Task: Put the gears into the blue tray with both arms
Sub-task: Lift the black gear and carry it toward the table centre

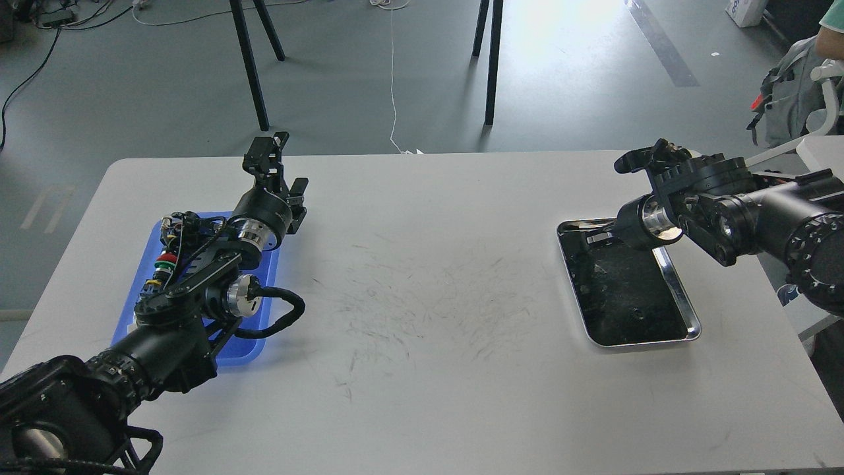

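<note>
1. No brand, label or writing can be read anywhere.
2. The blue tray [140,294] lies near the surface's [422,369] left edge, mostly under the left arm.
3. The left end effector [266,153] points up past the tray's far end; its opening cannot be told.
4. The right end effector [597,236] is over the steel tray's [679,290] far-left corner, width unclear.
5. One small dark gear [637,315] lies in the steel tray.
6. The surface's middle is open and scuffed.

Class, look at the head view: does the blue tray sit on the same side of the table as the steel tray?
No: the blue tray lies at the table's left under the left arm, while the steel tray sits at the right.
</note>
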{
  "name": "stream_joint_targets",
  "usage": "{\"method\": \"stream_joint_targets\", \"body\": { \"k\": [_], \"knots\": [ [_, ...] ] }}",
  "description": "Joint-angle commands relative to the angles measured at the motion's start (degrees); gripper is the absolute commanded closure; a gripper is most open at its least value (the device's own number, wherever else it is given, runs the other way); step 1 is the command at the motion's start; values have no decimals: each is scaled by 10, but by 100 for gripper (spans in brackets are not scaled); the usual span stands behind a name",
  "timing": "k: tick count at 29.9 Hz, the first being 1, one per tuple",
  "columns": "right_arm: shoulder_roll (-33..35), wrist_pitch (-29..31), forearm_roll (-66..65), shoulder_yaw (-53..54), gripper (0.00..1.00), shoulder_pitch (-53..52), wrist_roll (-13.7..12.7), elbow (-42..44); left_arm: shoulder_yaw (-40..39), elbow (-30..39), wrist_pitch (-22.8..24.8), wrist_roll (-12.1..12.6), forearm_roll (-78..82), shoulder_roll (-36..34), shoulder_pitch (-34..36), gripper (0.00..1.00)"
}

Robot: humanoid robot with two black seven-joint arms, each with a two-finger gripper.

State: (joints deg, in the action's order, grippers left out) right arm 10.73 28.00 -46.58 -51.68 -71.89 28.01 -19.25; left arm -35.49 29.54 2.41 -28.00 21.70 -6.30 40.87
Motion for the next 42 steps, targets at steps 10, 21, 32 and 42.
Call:
{"method": "stream_joint_targets", "body": {
  "k": [10,21,32,42],
  "knots": [
    [-5,0,9,12,85,-27,0,-3,1,0,0,0,1,0,2,2],
    [-26,0,10,62,85,-26,0,-2,1,0,0,0,2,-1,8,2],
    [-44,0,11,99,84,-22,0,-3,1,0,-1,0,1,0,6,2],
    [-85,0,12,120,84,-12,0,-4,1,0,-1,0,1,0,4,2]
  ]
}}
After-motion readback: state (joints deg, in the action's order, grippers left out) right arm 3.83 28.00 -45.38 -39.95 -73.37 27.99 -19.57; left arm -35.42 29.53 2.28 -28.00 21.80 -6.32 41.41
